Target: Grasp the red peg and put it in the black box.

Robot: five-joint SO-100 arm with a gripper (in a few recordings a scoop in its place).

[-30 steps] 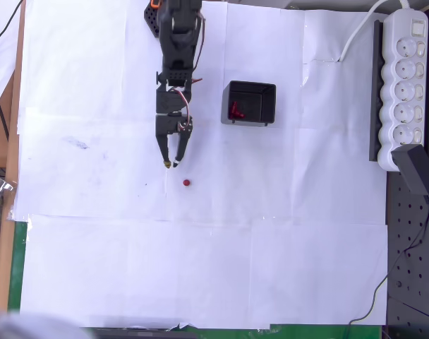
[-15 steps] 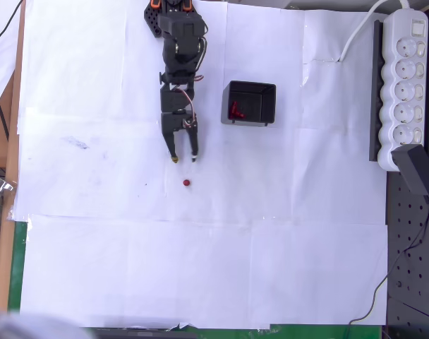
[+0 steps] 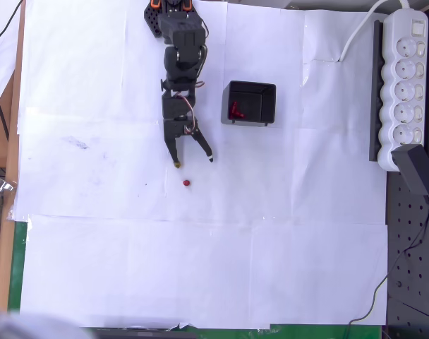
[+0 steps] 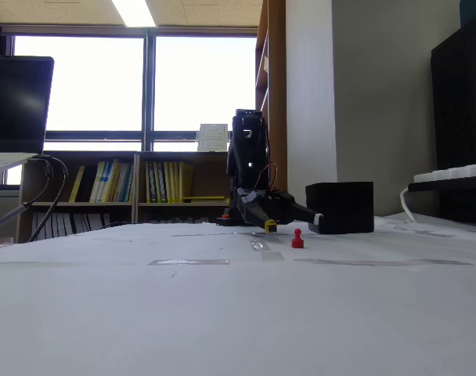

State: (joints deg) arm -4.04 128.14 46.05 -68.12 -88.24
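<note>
In the overhead view the gripper is seen spread wide, nothing held between the fingers; one tip is yellow, toward picture-left, the other is white, toward picture-right. The peg lies on the white paper just below the open tips, a little nearer the yellow tip, roughly on the line that runs out through the gap. So the peg is placed ahead of the gripper along the arm's reach, apart from both fingers, not yet between them. From above the peg is seen as a round dot, so no long axis across the table is given; in the fixed view the peg is seen upright on the paper, near the gripper, whose tips hang low over the sheet. The box sits up and to picture-right of the gripper, well apart from the peg; a brighter red piece is already lying inside it. The next move is judged to be a short reach forward and down so the peg is taken between the fingers, then closing.
</note>
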